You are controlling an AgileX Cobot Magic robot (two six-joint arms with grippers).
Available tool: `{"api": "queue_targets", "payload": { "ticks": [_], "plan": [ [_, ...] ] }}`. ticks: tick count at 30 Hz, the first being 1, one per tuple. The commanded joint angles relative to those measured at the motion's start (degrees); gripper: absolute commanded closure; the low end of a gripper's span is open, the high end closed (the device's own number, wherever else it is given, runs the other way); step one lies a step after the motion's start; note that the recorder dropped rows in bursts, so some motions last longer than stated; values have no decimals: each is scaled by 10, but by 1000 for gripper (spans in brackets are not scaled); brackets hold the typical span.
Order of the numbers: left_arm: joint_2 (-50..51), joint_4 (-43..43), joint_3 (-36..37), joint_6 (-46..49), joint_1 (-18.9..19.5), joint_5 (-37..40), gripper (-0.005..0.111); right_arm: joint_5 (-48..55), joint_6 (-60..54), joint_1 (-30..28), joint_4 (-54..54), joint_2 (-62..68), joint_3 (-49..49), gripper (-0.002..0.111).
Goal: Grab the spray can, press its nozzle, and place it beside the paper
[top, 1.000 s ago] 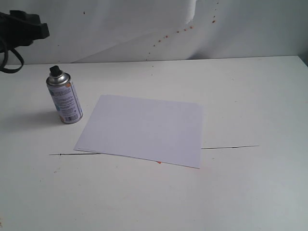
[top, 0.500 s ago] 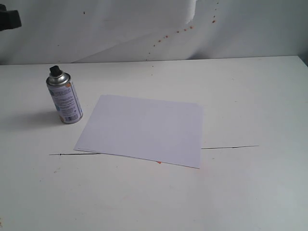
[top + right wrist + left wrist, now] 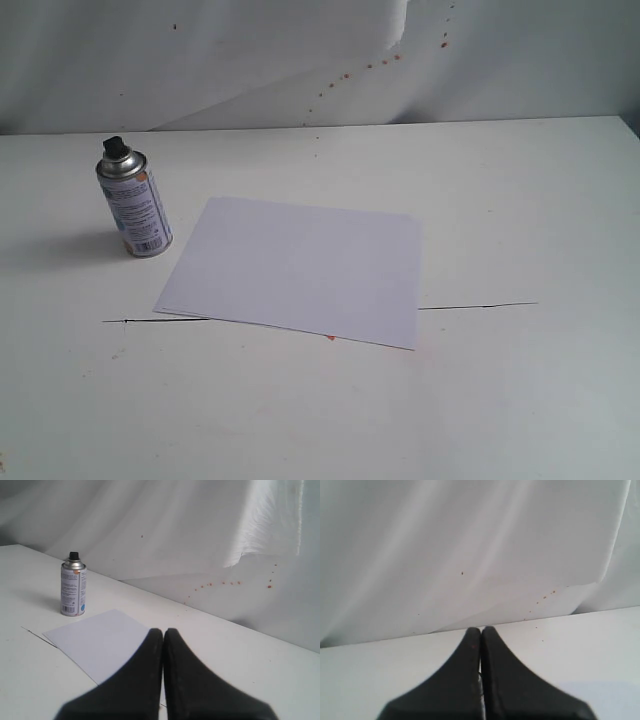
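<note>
The spray can (image 3: 135,204) stands upright on the white table, just left of the paper (image 3: 300,268), a short gap between them. Its black nozzle (image 3: 116,147) caps the silver dome. The right wrist view also shows the spray can (image 3: 73,589) and the paper (image 3: 100,642) ahead of my right gripper (image 3: 163,631), which is shut and empty. My left gripper (image 3: 481,630) is shut too, holding nothing, and faces the table's back edge and the white backdrop. Neither arm shows in the exterior view.
A white cloth backdrop (image 3: 300,60) with small orange specks hangs behind the table. A thin dark seam (image 3: 480,305) crosses the tabletop under the paper. The table's right edge (image 3: 630,125) is at the far right.
The left arm, seen at the top left corner one second ago, has withdrawn out of the exterior view. The can and paper have not moved.
</note>
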Motion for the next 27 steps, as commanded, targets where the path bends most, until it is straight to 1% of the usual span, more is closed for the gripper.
{"api": "queue_targets", "payload": {
  "ticks": [1, 5, 12, 14, 20, 27],
  "plan": [
    [-44, 29, -2, -5, 1, 22, 107, 2, 1, 2, 1, -2, 3, 108],
    [-68, 25, -2, -37, 1, 58, 107, 2, 1, 2, 1, -2, 3, 108],
    [-82, 33, -2, -33, 1, 157, 107, 2, 1, 2, 1, -2, 3, 108],
    [-82, 41, -2, -32, 1, 172, 107, 2, 1, 2, 1, -2, 3, 108],
    [-82, 41, -2, -32, 1, 167, 107, 2, 1, 2, 1, -2, 3, 108],
    [-82, 86, -2, -34, 1, 155, 107, 2, 1, 2, 1, -2, 3, 108]
  ]
}}
